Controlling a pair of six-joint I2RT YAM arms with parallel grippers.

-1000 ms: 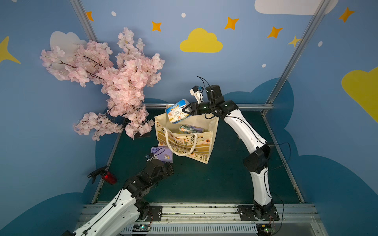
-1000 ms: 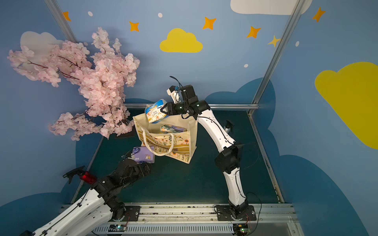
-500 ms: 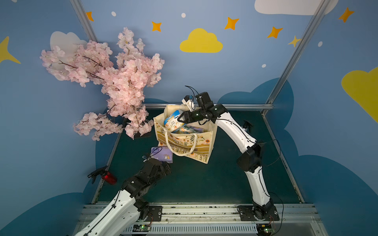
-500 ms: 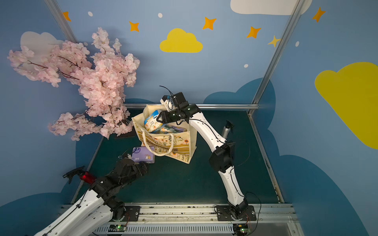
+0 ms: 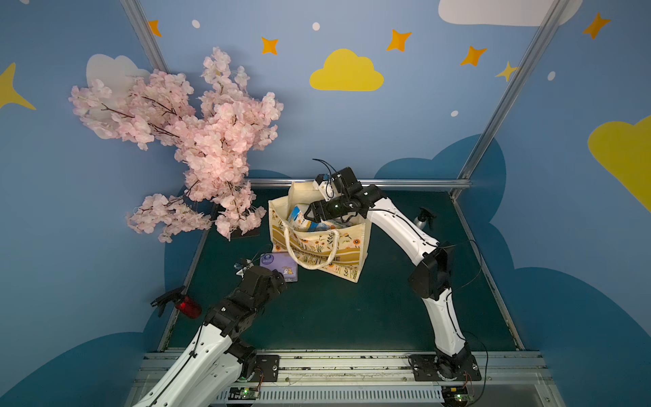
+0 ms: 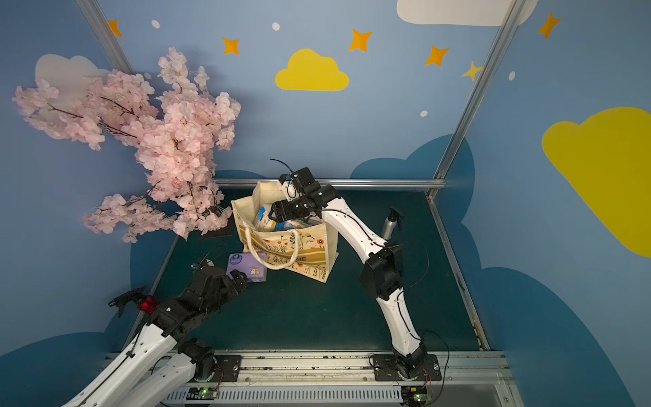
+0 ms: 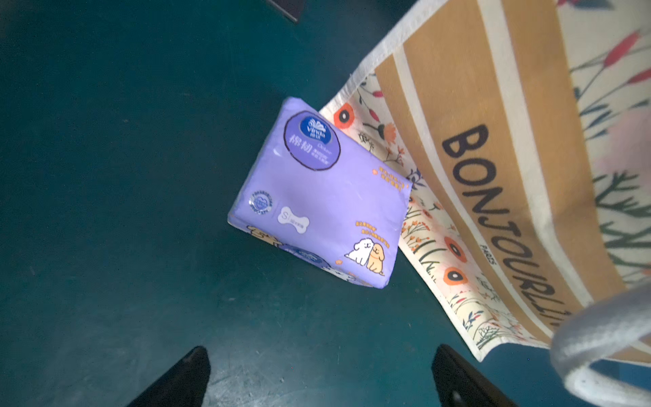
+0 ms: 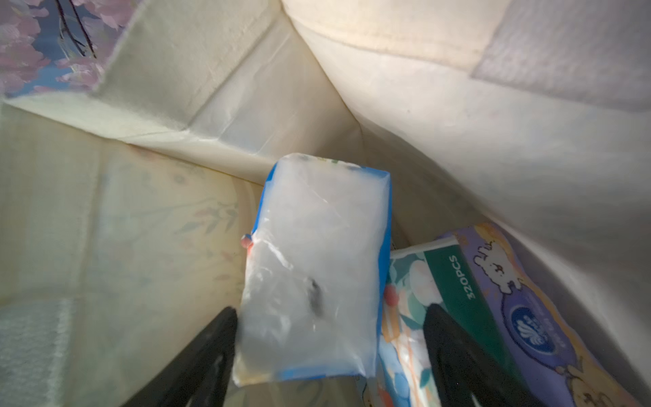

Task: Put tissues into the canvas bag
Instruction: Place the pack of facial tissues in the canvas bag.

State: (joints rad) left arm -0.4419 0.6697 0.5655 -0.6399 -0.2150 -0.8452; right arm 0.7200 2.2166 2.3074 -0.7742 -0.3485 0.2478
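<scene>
Standing at the far middle of the bench (image 5: 352, 317), the canvas bag (image 5: 338, 246) has the right hand (image 8: 331, 310) inside its mouth, jaws spread wider than the blue-edged tissue pack (image 8: 317, 246) between them. The left hand (image 7: 321, 349) hovers, jaws parted wide, just nearer than the purple tissue pack (image 7: 317, 197) lying against the bag's near-left base.
</scene>
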